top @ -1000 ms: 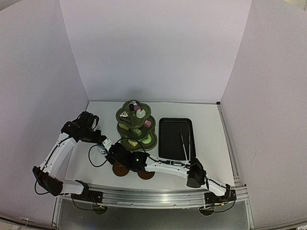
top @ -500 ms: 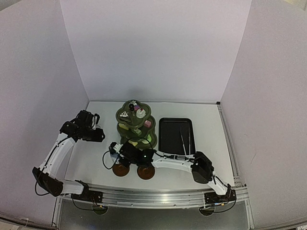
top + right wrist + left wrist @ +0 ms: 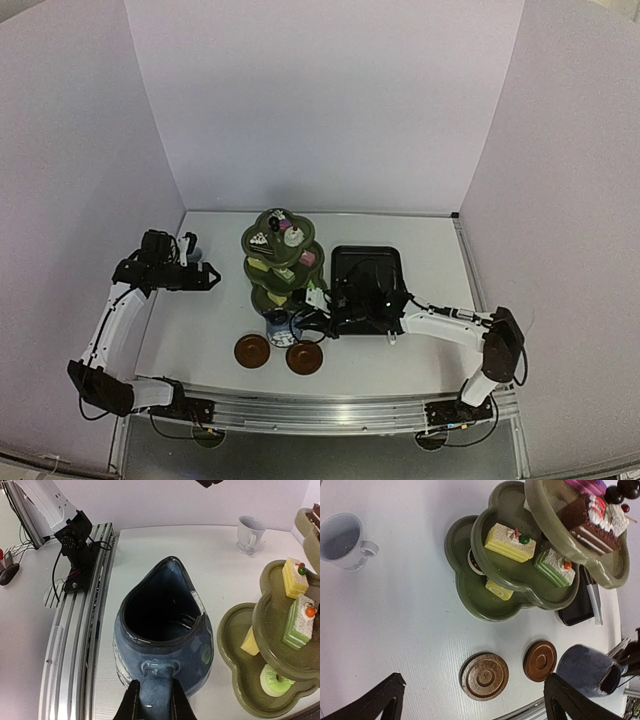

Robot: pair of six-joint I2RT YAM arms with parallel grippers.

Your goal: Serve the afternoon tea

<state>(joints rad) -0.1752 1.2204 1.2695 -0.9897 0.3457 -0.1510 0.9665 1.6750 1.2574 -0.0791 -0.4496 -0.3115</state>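
My right gripper (image 3: 154, 705) is shut on the handle of the dark-blue pot (image 3: 165, 630), which stays upright. From above, the pot (image 3: 278, 326) is just in front of the olive-green stand (image 3: 283, 262) and behind the two brown coasters (image 3: 252, 350) (image 3: 304, 358). Small cakes (image 3: 510, 542) lie on the stand's tiers. My left gripper (image 3: 205, 277) hangs open and empty left of the stand, its fingers (image 3: 377, 702) spread wide. The white mug (image 3: 342, 537) stands upright at the far left, apart from both grippers.
A black tray (image 3: 368, 275) lies right of the stand, partly under my right arm, with thin tongs (image 3: 594, 600) on it. The aluminium rail (image 3: 75, 645) runs along the table's near edge. White walls close the table on three sides.
My left gripper stayed open at the left. The right arm swung right, carrying the pot from left of the stand to just in front of the stand.
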